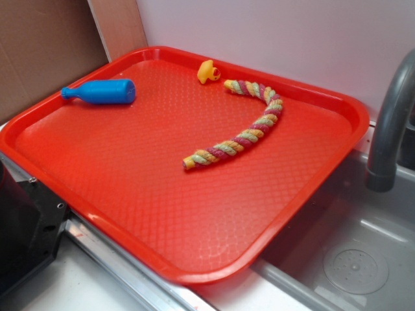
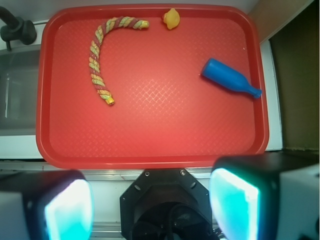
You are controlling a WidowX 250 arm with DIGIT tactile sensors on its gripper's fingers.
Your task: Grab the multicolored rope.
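In the exterior view, a blue bottle (image 1: 100,91) lies on its side at the far left of the red tray (image 1: 194,214), its neck pointing left toward the rim. Further right, near the far rim, sits a small yellow duck toy (image 1: 207,72), and just beside it begins the multicolored rope (image 1: 249,135), which curves in an arc from its far end next to the duck out to the right and back toward the middle of the tray, where its near end lies flat on the textured surface. To the right of the tray a grey faucet (image 1: 389,123) rises over a metal sink (image 1: 350,253). The wrist view looks down on the same tray with left and right swapped, so the rope (image 2: 98,60) appears at the upper left, the duck (image 2: 171,18) at the top centre and the bottle (image 2: 230,78) to the right. The gripper (image 2: 150,200) hangs outside the tray's near rim, its two fingers (image 2: 67,210) standing wide apart with nothing between them; the rope lies well apart from them, across the tray. How high the gripper hovers is hard to judge from this angle.
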